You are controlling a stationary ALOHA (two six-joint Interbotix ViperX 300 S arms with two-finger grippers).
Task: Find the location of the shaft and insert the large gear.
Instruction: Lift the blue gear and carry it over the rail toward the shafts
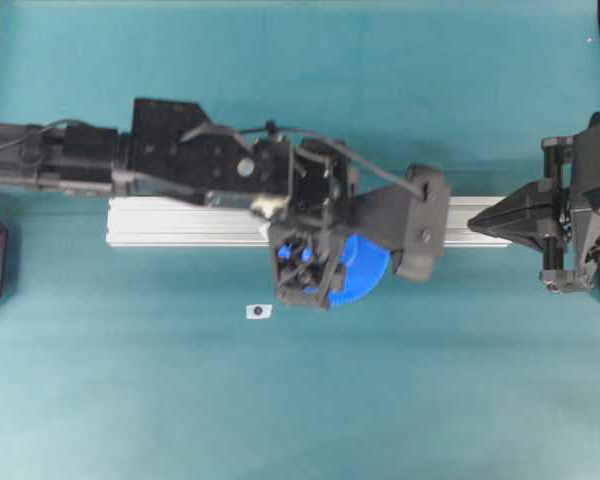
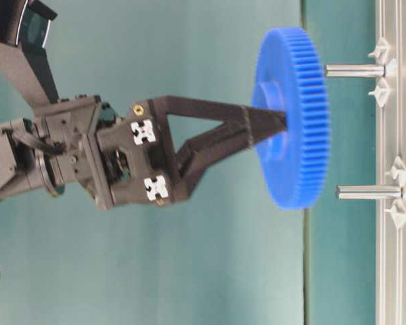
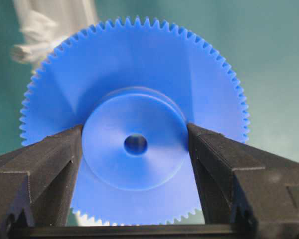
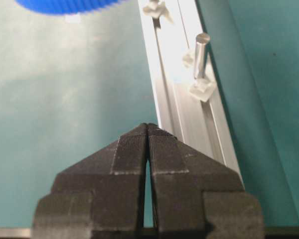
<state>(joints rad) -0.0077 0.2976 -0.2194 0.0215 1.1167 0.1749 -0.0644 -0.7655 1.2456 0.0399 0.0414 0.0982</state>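
The large gear (image 2: 299,74) is a bright blue toothed disc, also seen in the overhead view (image 1: 370,268). My left gripper (image 2: 269,123) is shut on its raised hub (image 3: 134,164) and holds it flat just above the rail. The shaft (image 2: 355,70) is the paler peg on a clear winged base. Its tip is level with the gear's underside, off to one side of the centre hole (image 3: 135,145). A second peg (image 2: 369,192) stands further along the rail, also off the hole. My right gripper (image 4: 147,128) is shut and empty over the rail's end (image 1: 475,222).
The aluminium rail (image 1: 180,225) lies across the middle of the teal table. The greyer-tipped peg (image 4: 200,52) stands on the rail ahead of my right gripper. A small white piece with a dark dot (image 1: 259,311) lies on the table in front of the rail.
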